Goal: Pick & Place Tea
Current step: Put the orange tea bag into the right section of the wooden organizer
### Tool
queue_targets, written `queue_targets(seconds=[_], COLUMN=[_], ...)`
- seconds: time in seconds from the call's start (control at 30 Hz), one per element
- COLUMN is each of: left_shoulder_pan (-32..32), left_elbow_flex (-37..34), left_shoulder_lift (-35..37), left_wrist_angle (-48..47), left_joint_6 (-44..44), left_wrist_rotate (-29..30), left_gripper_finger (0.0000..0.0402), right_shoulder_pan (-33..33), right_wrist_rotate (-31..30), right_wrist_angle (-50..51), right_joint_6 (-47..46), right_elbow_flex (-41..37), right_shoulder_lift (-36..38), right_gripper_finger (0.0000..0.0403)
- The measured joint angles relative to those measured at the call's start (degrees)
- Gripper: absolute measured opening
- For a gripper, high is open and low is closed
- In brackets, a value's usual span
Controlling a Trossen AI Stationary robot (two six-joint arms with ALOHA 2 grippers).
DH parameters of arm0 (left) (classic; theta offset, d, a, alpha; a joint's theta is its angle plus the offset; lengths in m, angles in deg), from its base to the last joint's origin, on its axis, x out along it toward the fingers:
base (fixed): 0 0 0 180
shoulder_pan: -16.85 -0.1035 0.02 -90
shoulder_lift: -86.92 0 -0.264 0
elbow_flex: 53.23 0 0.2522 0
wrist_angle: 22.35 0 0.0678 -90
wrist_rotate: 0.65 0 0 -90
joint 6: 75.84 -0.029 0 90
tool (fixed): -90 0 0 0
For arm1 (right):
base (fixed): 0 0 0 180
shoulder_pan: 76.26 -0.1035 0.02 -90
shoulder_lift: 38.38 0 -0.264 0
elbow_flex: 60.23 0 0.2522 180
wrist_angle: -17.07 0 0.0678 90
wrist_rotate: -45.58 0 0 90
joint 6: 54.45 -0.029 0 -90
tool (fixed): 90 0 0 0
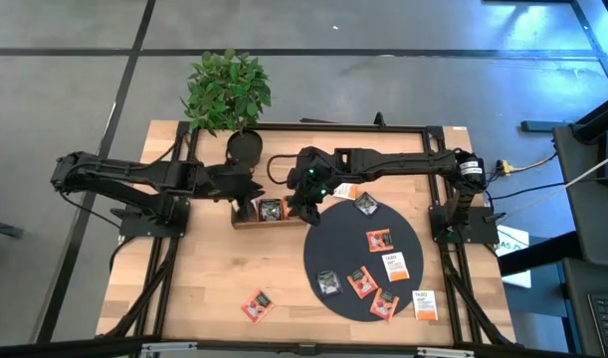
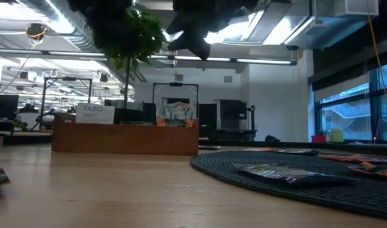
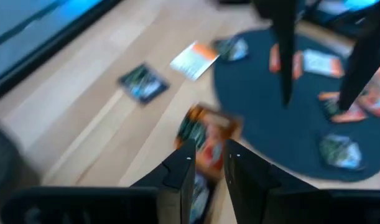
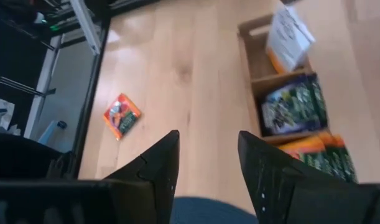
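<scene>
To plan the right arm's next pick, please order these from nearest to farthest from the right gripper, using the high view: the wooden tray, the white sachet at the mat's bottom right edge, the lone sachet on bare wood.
From the right gripper:
1. Wooden tray, right beside it.
2. Lone sachet, on bare wood at the front.
3. White sachet, at the mat's far edge.
</scene>
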Motion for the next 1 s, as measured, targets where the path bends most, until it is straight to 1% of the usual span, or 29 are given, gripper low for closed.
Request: queue_targets(seconds=[0.1, 0.23, 0.4, 0.53, 0.63, 0.77, 1.0], left_shoulder_pan=[0.02, 0.00, -0.05, -0.28, -0.28, 0.34, 0.33], left_elbow_flex=[0.00, 0.00, 0.00, 0.00, 0.00, 0.00, 0.00], left_shoulder_lift=[0.00, -0.02, -0.02, -0.04, -0.04, -0.04, -0.04], left_wrist_angle=[4.40, 8.06, 11.20, 14.96, 17.21, 17.06, 16.80], left_joint_6=[-1.85, -4.49, -9.78, -14.14, -14.61, -14.63, -14.63], left_wrist_rotate=[-0.84, -0.82, -0.71, 1.76, 2.28, 1.91, 1.80], left_gripper_finger=[0.0081, 0.0080, 0.0077, 0.0080, 0.0081, 0.0081, 0.0078], right_shoulder_pan=[-0.78, -1.23, -1.68, -2.14, -2.39, -2.49, -2.61], right_wrist_rotate=[-0.01, 0.17, 0.09, 0.15, 0.17, 0.15, 0.15], right_wrist_angle=[-2.36, -8.36, -9.04, -8.83, -8.83, -8.83, -8.41], right_joint_6=[0.16, -0.05, -2.75, -2.95, -3.06, -3.16, -8.97], right_elbow_flex=[0.00, 0.00, 0.00, 0.00, 0.00, 0.00, 0.00], right_shoulder_lift=[0.00, -0.11, -0.26, -0.28, -0.28, -0.31, -0.31], right_gripper_finger=[0.0165, 0.0165, 0.0165, 0.0165, 0.0165, 0.0165, 0.0165])
